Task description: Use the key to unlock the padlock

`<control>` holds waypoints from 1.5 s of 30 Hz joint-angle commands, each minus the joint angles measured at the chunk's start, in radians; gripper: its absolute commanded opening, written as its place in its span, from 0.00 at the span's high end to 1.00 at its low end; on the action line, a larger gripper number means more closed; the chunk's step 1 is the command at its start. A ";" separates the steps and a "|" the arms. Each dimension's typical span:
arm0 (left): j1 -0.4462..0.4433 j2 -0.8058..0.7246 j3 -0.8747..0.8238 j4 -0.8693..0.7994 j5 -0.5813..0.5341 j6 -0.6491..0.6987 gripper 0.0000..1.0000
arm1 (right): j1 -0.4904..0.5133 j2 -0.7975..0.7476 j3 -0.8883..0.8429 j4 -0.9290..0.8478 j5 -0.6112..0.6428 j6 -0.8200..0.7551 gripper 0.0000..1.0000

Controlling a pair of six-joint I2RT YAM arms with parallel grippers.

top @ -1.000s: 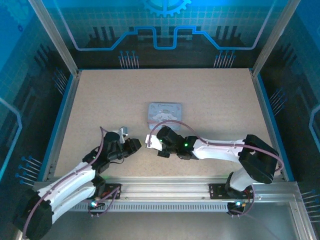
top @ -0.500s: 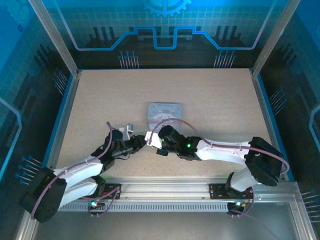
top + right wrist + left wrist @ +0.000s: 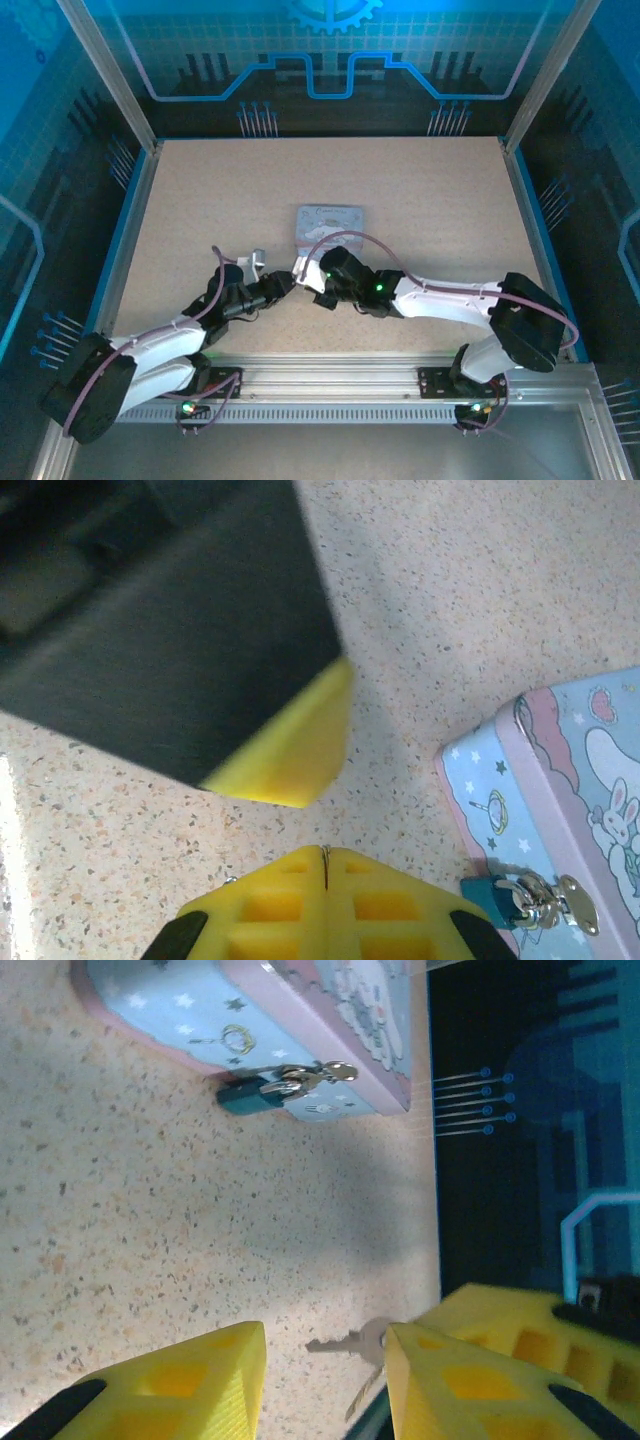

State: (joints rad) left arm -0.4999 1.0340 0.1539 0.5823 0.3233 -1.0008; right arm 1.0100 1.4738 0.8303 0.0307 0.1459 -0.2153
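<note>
Speckled tabletop: left end effector parted, right end effector seemingly pinching the key.

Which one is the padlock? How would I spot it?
Find the pastel tin box at the centre, printed with stars and a rabbit. Against its side hangs the padlock: tiny, teal, silvery shackle through the clasp, the only dark blocky thing.

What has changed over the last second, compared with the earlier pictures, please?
The left tool reached right, up to the right tool; its jaws now stand apart either side of the small thin metal key. The right tool stayed shut, seemingly pinching that key. The pastel cartoon-printed tin bearing the small blue padlock stayed put.
</note>
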 commanded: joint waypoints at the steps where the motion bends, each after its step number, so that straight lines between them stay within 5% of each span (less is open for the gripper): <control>1: 0.003 -0.078 0.007 -0.055 0.023 0.305 0.57 | -0.054 -0.032 0.007 -0.027 -0.150 0.059 1.00; 8: -0.015 -0.371 -0.031 -0.240 0.009 0.951 0.57 | -0.127 -0.069 0.106 -0.251 -0.323 0.027 1.00; 12: -0.031 -0.385 -0.127 -0.032 0.056 1.059 0.64 | -0.162 -0.128 0.117 -0.307 -0.371 0.021 1.00; 17: -0.162 -0.345 -0.101 -0.063 0.055 1.332 0.65 | -0.201 -0.201 0.137 -0.388 -0.444 0.016 1.00; 26: -0.256 -0.264 -0.048 0.076 -0.075 1.504 0.71 | -0.212 -0.267 0.169 -0.468 -0.510 0.022 1.00; 45: -0.312 0.164 0.071 0.531 -0.190 1.516 0.68 | -0.211 -0.264 0.168 -0.454 -0.520 0.042 1.00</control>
State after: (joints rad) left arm -0.8036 1.1786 0.1932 1.0035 0.1421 0.5007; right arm 0.8040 1.2190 0.9707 -0.4042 -0.3531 -0.1833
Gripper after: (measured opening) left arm 0.323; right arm 0.047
